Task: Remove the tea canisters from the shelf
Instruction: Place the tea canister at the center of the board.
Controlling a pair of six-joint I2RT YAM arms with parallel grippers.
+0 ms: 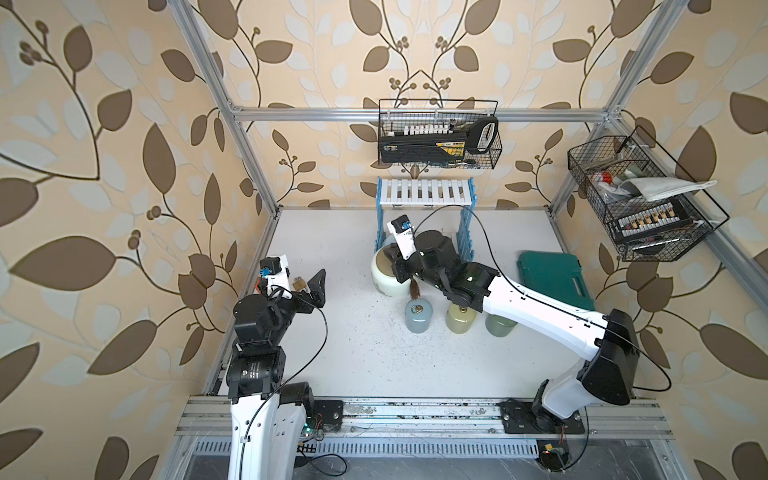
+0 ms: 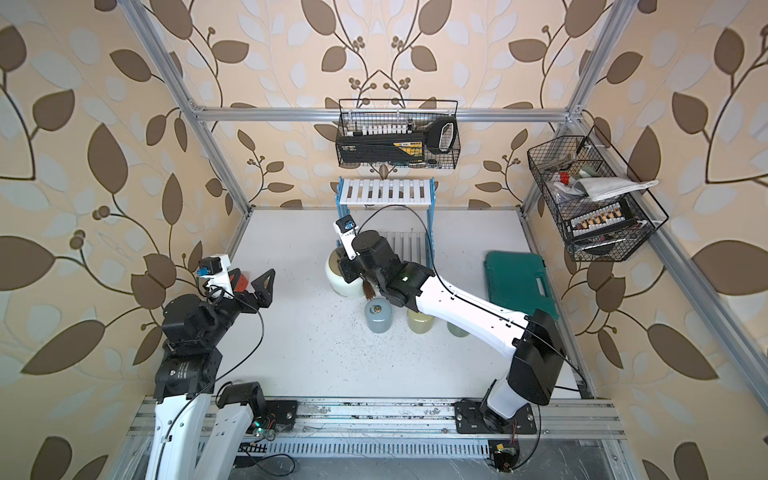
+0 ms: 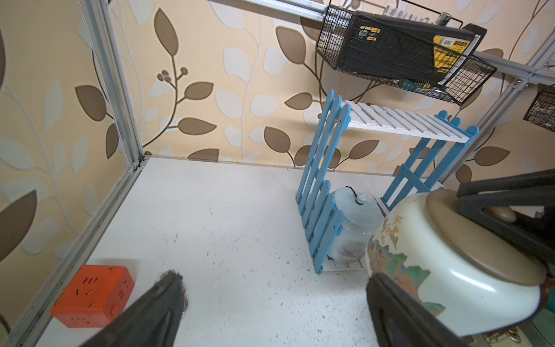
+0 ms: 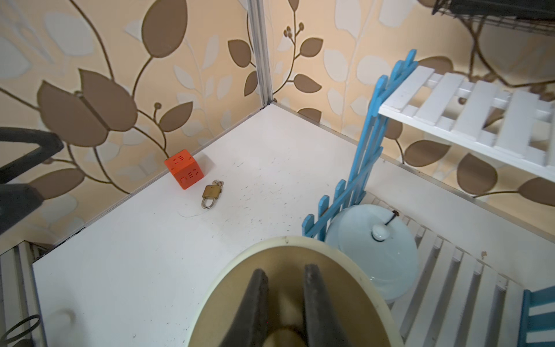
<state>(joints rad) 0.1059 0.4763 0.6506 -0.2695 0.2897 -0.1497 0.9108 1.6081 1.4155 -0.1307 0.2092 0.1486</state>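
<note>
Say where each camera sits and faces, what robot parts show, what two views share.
Top view: overhead, front, facing down over the table; left arm, right arm.
Top view: beside it, same table, same arms.
Left wrist: faces the shelf; open left end effector.
Right wrist: above the cream canister; right end effector shut on its knob.
Shared: both wrists show the pale blue canister inside the shelf.

I work in a lab test cell dressed like a home: silver aluminium frame bars (image 1: pixel 332 113) box in my white tabletop (image 1: pixel 353 353), beige brown-leaf wallpaper (image 1: pixel 104 166) covers the panels, black wire tool baskets (image 1: pixel 440 143) hang upper centre and right, and a metal mounting rail (image 1: pixel 415 409) runs along the bottom.
</note>
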